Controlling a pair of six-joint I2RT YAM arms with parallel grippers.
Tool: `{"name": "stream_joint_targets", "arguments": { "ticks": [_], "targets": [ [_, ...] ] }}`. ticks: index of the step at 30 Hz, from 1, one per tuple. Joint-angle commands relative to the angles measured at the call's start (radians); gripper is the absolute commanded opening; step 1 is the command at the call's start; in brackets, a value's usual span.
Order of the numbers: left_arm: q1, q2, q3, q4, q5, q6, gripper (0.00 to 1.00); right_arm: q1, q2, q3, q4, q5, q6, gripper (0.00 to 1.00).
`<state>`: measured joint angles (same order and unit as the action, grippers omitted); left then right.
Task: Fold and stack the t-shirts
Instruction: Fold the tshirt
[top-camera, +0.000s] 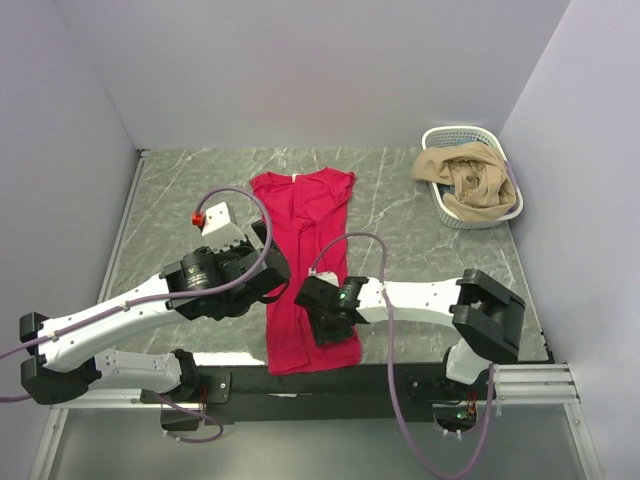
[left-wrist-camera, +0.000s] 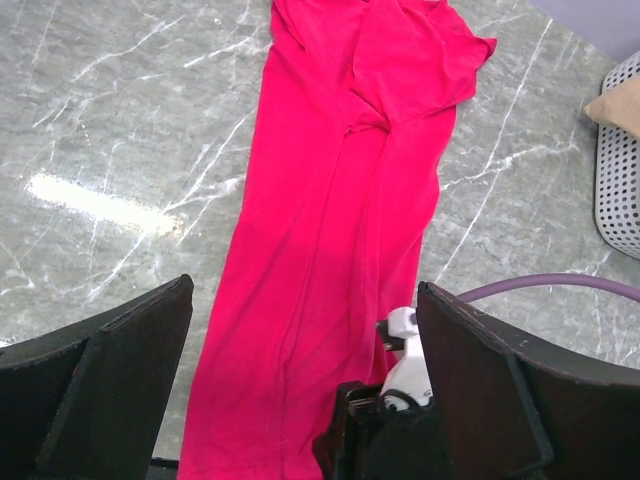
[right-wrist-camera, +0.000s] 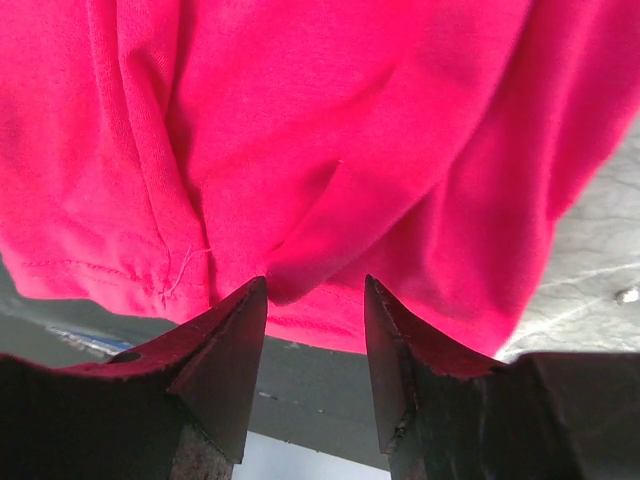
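Note:
A crimson-red t-shirt (top-camera: 305, 270) lies on the marble table, folded lengthwise into a long narrow strip that runs from the back to the near edge. My left gripper (top-camera: 272, 268) hovers at the strip's left edge, jaws wide open and empty; in the left wrist view (left-wrist-camera: 305, 290) the shirt (left-wrist-camera: 340, 200) stretches away between the fingers. My right gripper (top-camera: 328, 325) is over the strip's near end. In the right wrist view (right-wrist-camera: 312, 290) it is open, its tips at the hem (right-wrist-camera: 300, 200), with a small fold of cloth between them.
A white lattice basket (top-camera: 440, 135) stands at the back right with tan cloth (top-camera: 470, 180) heaped in it; it also shows in the left wrist view (left-wrist-camera: 622, 190). The shirt's near end hangs at the dark table edge (top-camera: 400, 372). Walls close in on three sides.

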<state>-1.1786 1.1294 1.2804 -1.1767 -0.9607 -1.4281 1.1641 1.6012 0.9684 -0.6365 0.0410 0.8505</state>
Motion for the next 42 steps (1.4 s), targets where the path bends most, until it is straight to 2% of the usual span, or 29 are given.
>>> {"name": "stream_joint_targets", "arguments": {
  "ticks": [1,7,17,24,29,33,38,42],
  "targets": [
    [0.002,-0.022,-0.003,-0.021,-0.041,-0.011,0.99,0.026,0.032,0.064,-0.035,0.042,-0.004,0.49],
    [0.002,-0.017,-0.007,-0.026,-0.038,-0.009,0.99,0.043,0.058,0.102,-0.080,0.085,-0.011,0.40],
    [0.002,-0.020,-0.007,-0.041,-0.039,-0.020,0.99,0.051,0.091,0.108,-0.077,0.068,-0.018,0.40],
    [0.002,-0.016,-0.010,-0.043,-0.042,-0.012,1.00,0.063,0.068,0.125,-0.097,0.091,-0.039,0.11],
    [0.004,-0.007,-0.009,-0.024,-0.039,0.006,0.99,0.086,0.029,0.150,-0.184,0.085,-0.080,0.08],
    [0.005,-0.002,-0.009,-0.014,-0.038,0.017,1.00,0.092,-0.016,0.109,-0.245,0.036,-0.094,0.08],
    [0.011,0.000,-0.019,0.017,-0.029,0.041,0.99,0.109,-0.053,0.047,-0.235,-0.038,-0.103,0.07],
    [0.020,0.003,-0.023,0.031,-0.019,0.055,0.99,0.138,-0.064,0.064,-0.229,-0.095,-0.116,0.06]
  ]
}}
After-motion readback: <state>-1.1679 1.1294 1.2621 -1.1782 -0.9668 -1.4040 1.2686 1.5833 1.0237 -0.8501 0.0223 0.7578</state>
